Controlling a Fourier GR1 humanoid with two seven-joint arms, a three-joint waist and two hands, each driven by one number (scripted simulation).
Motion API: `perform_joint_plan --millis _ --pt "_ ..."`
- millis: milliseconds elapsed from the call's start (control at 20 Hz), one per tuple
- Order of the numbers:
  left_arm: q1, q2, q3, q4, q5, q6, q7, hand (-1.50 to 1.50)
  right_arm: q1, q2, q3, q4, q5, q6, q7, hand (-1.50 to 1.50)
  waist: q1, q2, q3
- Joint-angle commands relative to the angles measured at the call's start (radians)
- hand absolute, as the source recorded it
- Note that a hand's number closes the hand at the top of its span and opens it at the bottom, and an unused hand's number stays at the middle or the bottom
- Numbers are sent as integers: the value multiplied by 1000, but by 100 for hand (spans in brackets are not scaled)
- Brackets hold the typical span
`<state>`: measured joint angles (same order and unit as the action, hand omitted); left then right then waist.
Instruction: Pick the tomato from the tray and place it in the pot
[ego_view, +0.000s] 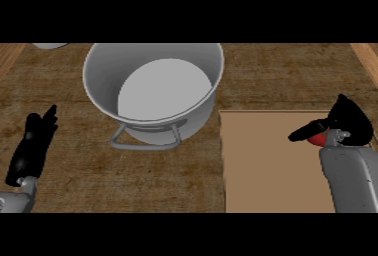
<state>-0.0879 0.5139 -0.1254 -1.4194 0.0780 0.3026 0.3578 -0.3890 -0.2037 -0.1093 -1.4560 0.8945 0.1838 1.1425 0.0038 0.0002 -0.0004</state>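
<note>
Right forearm (348, 177) comes up from the lower edge, nearest to us. We see the right hand (347, 124) over the tan tray (273, 165), fingers and thumb still open over the red tomato (319, 138); only a small red patch of it shows under the thumb. We can't tell if the tomato touches the tray or is off it. Left hand (33, 145) sits at the left edge above the brown counter (88, 165), fingers straight and pointing up, holding nothing. We put the grey pot (153, 85) at upper centre, just left of the tray, one handle (144, 139) toward us. Partly cut off at the top left is a pale rounded object (50, 45), unidentifiable.
</note>
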Motion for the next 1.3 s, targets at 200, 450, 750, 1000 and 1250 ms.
perform_joint_plan --millis 200,450,750,1000,1250 --pt "-4 -21 -21 -85 -56 11 88 0 -28 43 -50 91 24 19 102 -150 3 -1 1" --pt "28 -17 46 -45 -39 -29 28 0 -14 67 -76 72 24 31 98 -150 0 -2 0" --pt "44 -52 76 -2 -52 -67 -40 0 -14 71 -114 106 36 -4 47 -150 -1 0 0" --pt "-47 -32 93 -33 -81 -93 93 0 -91 51 -147 221 38 -17 24 -150 2 1 1" --pt "14 -113 91 -32 -143 -66 22 0 -11 39 -120 243 62 -111 -109 150 2 0 1"
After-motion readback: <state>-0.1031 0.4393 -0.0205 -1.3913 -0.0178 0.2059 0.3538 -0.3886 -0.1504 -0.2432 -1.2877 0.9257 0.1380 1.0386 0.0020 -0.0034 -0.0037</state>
